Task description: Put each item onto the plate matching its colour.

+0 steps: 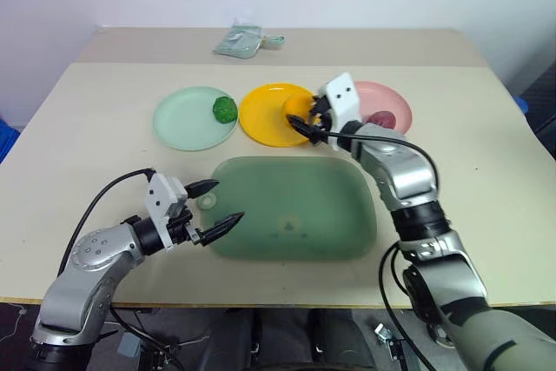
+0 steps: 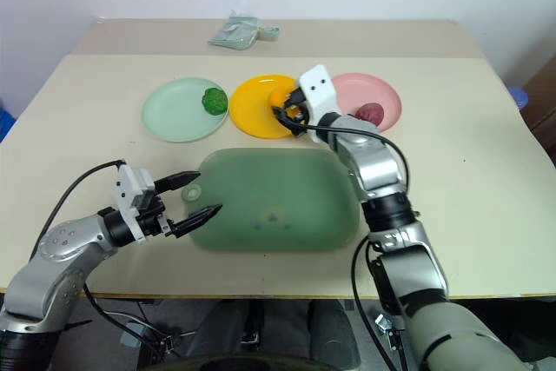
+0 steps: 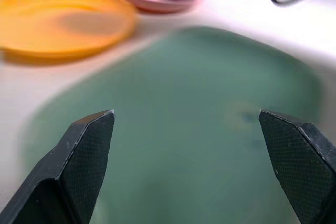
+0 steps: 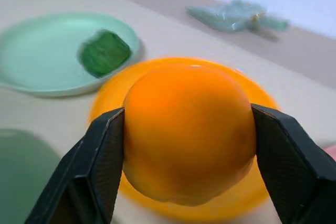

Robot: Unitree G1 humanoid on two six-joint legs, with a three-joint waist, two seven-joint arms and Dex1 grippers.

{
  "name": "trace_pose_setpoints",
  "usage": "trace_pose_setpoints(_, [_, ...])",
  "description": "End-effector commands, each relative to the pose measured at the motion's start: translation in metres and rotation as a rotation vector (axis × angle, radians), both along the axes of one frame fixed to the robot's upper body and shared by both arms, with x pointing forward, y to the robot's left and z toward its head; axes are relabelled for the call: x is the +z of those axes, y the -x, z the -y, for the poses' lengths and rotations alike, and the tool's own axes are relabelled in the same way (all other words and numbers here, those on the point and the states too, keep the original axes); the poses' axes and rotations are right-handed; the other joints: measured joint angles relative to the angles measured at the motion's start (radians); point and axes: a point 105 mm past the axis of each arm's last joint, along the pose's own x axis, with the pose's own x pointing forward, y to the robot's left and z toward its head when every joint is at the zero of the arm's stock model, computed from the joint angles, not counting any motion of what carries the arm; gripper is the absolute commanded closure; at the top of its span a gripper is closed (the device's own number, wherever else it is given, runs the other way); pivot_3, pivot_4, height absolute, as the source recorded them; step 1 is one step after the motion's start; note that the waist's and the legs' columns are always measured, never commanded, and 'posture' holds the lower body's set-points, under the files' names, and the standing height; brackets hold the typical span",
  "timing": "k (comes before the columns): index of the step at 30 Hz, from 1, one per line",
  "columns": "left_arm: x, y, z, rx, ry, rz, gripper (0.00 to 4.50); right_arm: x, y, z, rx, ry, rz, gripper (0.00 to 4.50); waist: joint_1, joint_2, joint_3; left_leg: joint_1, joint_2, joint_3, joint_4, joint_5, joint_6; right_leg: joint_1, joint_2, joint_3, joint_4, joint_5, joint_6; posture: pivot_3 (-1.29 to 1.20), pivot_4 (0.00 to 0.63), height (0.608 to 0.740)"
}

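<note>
My right gripper (image 1: 304, 119) is shut on the round orange fruit (image 4: 189, 132) and holds it just above the near right part of the yellow-orange plate (image 1: 265, 119). On the right edge of the mint green plate (image 1: 182, 119) lies the bumpy dark green ball (image 1: 225, 109). The dark red-purple fruit (image 1: 383, 118) rests on the pink plate (image 1: 395, 97), right behind my right wrist. Over the left end of the tray, my left gripper (image 1: 228, 201) stands open with nothing between its fingers.
A large translucent green tray (image 1: 295, 210) lies in the middle of the table in front of the three plates. A crumpled clear bag (image 1: 241, 43) sits at the table's far edge. The table's front edge runs close below the tray.
</note>
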Motion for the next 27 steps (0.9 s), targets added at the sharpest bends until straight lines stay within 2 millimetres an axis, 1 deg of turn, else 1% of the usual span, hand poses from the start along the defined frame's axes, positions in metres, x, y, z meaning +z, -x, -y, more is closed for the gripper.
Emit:
trace_pose_setpoints(1, [0.008,0.007,-0.001,0.010,-0.006,0.044,0.00,0.008,-0.014,-0.009,-0.021,-0.005,0.037,1.52,-0.004,0.000,0.000,0.000,0.000,0.000,0.000,0.000,0.000,0.000,0.000,0.000,0.000,0.000,0.000,0.00,0.150,0.740])
trace_pose_setpoints(2, [0.006,0.009,-0.002,0.017,-0.013,0.039,0.00,0.008,-0.016,-0.009,-0.021,-0.011,0.032,0.51,-0.005,0.000,0.000,0.000,0.000,0.000,0.000,0.000,0.000,0.000,0.000,0.000,0.000,0.000,0.000,0.00,0.150,0.740])
trace_pose_setpoints(3, [0.006,0.010,-0.003,0.020,-0.015,0.036,0.00,0.008,-0.018,-0.008,-0.017,-0.016,0.032,0.13,-0.005,0.000,0.000,0.000,0.000,0.000,0.000,0.000,0.000,0.000,0.000,0.000,0.000,0.000,0.000,0.00,0.150,0.740])
trace_pose_setpoints(4, [0.005,0.011,-0.003,0.022,-0.015,0.035,0.00,0.009,-0.018,-0.008,-0.009,-0.019,0.041,0.05,-0.004,0.000,0.000,0.000,0.000,0.000,0.000,0.000,0.000,0.000,0.000,0.000,0.000,0.000,0.000,0.00,0.150,0.740])
trace_pose_setpoints(7, [0.007,0.012,-0.001,0.042,-0.003,0.043,0.00,0.024,-0.009,-0.003,0.062,-0.017,0.150,0.05,-0.003,0.000,0.000,0.000,0.000,0.000,0.000,0.000,0.000,0.000,0.001,0.000,0.000,0.000,0.000,0.00,0.150,0.740])
trace_pose_setpoints(9, [0.008,0.011,-0.001,0.061,-0.002,0.052,0.00,0.030,0.002,0.009,0.119,0.003,0.221,0.05,-0.001,0.000,0.000,0.000,0.000,0.000,0.000,0.000,0.000,0.000,0.001,0.000,0.000,0.000,0.000,0.00,0.150,0.740])
trace_pose_setpoints(11, [0.008,0.009,-0.007,0.100,-0.008,0.061,0.00,0.032,0.016,0.030,0.169,0.009,0.238,0.05,0.002,0.000,0.000,0.000,0.000,0.000,0.000,0.000,0.000,0.001,0.001,0.000,0.000,0.000,0.000,0.00,0.150,0.740])
trace_pose_setpoints(12, [0.007,0.008,-0.014,0.132,-0.018,0.063,0.00,0.031,0.026,0.044,0.195,0.017,0.241,0.05,0.005,0.000,0.000,0.000,0.000,0.000,0.000,0.000,0.001,0.001,0.001,0.000,0.000,0.000,0.000,0.00,0.150,0.740])
trace_pose_setpoints(14, [0.004,0.005,-0.033,0.206,-0.043,0.067,0.00,0.025,0.045,0.075,0.224,0.033,0.217,0.05,0.007,0.000,0.000,0.000,0.000,0.000,0.000,-0.001,0.001,0.002,0.000,0.000,-0.001,0.000,0.000,0.00,0.150,0.740])
trace_pose_setpoints(15, [0.003,0.004,-0.037,0.227,-0.050,0.069,0.00,0.024,0.051,0.085,0.228,0.039,0.205,0.05,0.006,0.000,0.000,0.000,0.000,0.000,0.000,-0.001,0.001,0.002,0.000,0.000,-0.001,0.000,0.000,0.00,0.150,0.740])
trace_pose_setpoints(17, [0.001,0.002,-0.051,0.284,-0.063,0.069,0.00,0.014,0.062,0.111,0.213,0.072,0.163,0.05,0.002,0.000,0.000,0.000,0.001,0.000,0.000,-0.001,0.002,0.002,0.000,0.000,-0.002,0.000,0.000,0.00,0.150,0.740])
trace_pose_setpoints(18, [-0.001,0.002,-0.065,0.330,-0.079,0.065,0.00,0.006,0.071,0.130,0.194,0.102,0.128,0.05,0.001,0.000,0.000,0.000,0.001,0.000,0.000,-0.001,0.002,0.002,0.000,0.000,-0.002,0.000,0.000,0.00,0.150,0.740])
trace_pose_setpoints(19, [-0.003,0.001,-0.072,0.360,-0.089,0.063,0.00,0.001,0.076,0.144,0.181,0.123,0.102,0.05,0.002,0.000,0.000,0.000,0.001,0.000,0.000,-0.001,0.002,0.002,0.000,0.000,-0.002,0.000,0.000,0.00,0.150,0.740])
trace_pose_setpoints(20, [-0.004,0.000,-0.087,0.416,-0.113,0.067,0.00,-0.006,0.085,0.158,0.175,0.135,0.060,0.05,0.001,0.000,0.000,0.001,0.002,0.000,0.000,-0.002,0.004,0.003,0.001,0.000,-0.002,0.000,0.000,0.00,0.150,0.740])
trace_pose_setpoints(23, [-0.002,-0.001,-0.108,0.492,-0.124,0.079,0.00,-0.015,0.100,0.181,0.168,0.133,-0.020,0.05,-0.001,0.000,0.000,0.001,0.003,0.000,0.000,-0.003,0.006,0.003,0.001,0.000,-0.002,0.000,0.000,0.00,0.150,0.740])
trace_pose_setpoints(25, [-0.001,0.000,-0.112,0.502,-0.114,0.082,0.00,-0.017,0.103,0.187,0.163,0.125,-0.046,0.05,-0.001,0.000,0.000,0.002,0.003,0.000,0.000,-0.004,0.006,0.003,0.000,0.000,-0.002,0.000,0.000,0.00,0.150,0.740])
trace_pose_setpoints(27, [-0.001,-0.001,-0.108,0.501,-0.114,0.082,0.00,-0.018,0.103,0.193,0.154,0.130,-0.054,0.05,0.001,0.000,0.000,0.002,0.003,0.000,0.000,-0.004,0.006,0.003,0.000,0.000,-0.002,0.000,0.000,0.00,0.150,0.740])
